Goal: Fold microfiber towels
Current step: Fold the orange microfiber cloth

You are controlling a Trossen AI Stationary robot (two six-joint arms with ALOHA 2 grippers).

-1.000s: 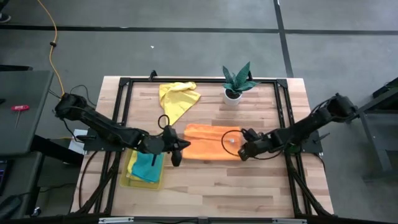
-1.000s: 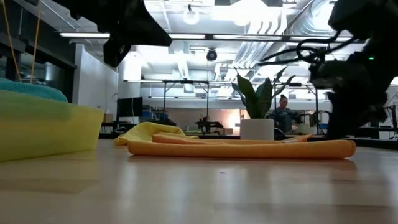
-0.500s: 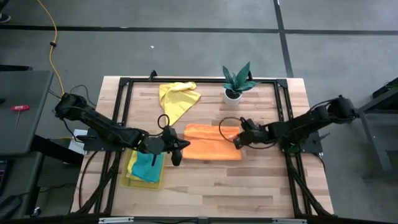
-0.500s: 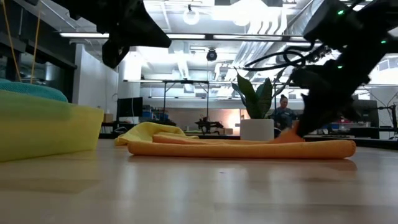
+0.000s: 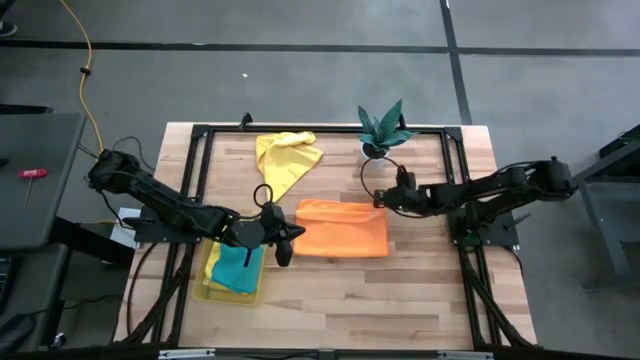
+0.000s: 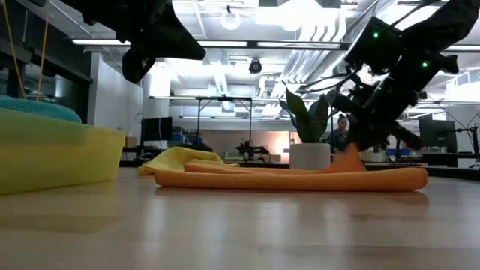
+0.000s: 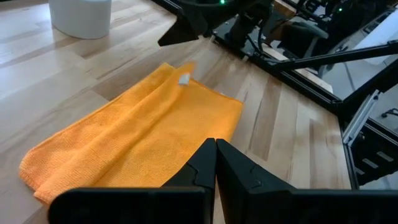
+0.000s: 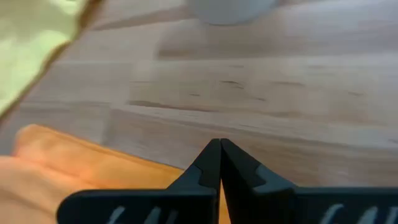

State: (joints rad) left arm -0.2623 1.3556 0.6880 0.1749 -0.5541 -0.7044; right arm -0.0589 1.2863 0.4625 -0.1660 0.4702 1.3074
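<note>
A wooden table (image 5: 330,290) in a black frame stands on a grey floor, with a potted plant (image 5: 381,128) near its far edge and a crumpled yellow towel (image 5: 285,158) to the plant's left. A folded orange towel (image 5: 342,228) lies mid-table, and a teal towel (image 5: 238,268) rests in a yellow tray (image 5: 213,284) at the near left. The left gripper (image 5: 287,236), fingers together, sits at the orange towel's left edge; the right gripper (image 5: 384,196), fingers also pressed together, is at that towel's far right corner.
</note>
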